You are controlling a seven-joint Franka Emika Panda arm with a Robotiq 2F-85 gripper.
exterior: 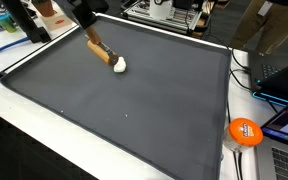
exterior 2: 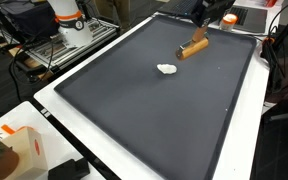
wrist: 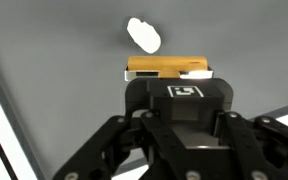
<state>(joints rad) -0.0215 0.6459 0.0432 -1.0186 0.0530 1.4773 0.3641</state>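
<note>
- I see one gripper [wrist: 170,78], closed tight on one orange-brown wooden roller [wrist: 168,66] that sits clamped between its fingers.
- The held roller is above the middle part of the dark surface [exterior: 134,110].
- One small white lump [exterior: 119,65] lies on the surface some way from the roller, not touching it.

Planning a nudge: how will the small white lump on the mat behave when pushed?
The white lump looks small, so probably light. Its rounded, uneven outline suggests it may tumble rather than roll straight. Stiffness: cannot tell.
</note>
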